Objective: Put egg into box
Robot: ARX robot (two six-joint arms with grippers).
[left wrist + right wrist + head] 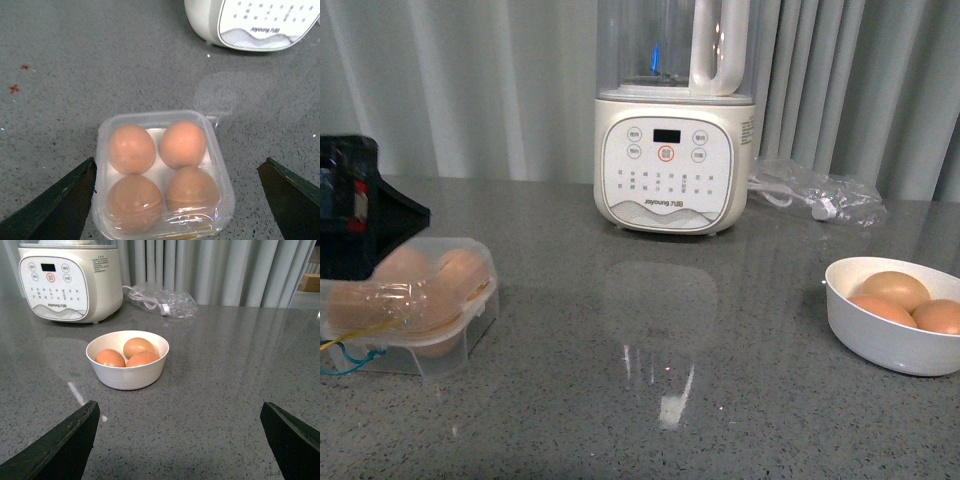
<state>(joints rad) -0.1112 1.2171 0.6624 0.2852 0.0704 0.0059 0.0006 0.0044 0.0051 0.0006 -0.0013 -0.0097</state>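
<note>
Sitting on the grey speckled counter (620, 400) toward the robot's left, the box (410, 310) is a small clear plastic case, and the left wrist view shows all four of its cells filled with brown eggs. Two of those eggs, the ones nearer the left gripper (177, 210), lie under a wrinkled clear film or lid, while the two farther ones look uncovered; through the glare I cannot say whether the lid is fully shut. Any of these four could be the egg (132, 149) of the task, since they all look alike. Blue and yellow strings (345, 350) trail from the box's left side in the front view. The left gripper hangs just above and around the box, its two dark fingers (60, 205) spread wide to either side, released and touching nothing. The right gripper (177, 450) is likewise spread apart and empty, its fingers low over bare counter, facing a round white bowl (127, 375) that holds three more brown eggs. Behind, near the middle of the counter, stands a cream blender (672, 160) with a button panel, and a crumpled clear bag with a white cord (820, 195) lies between it and the grey curtain.
</note>
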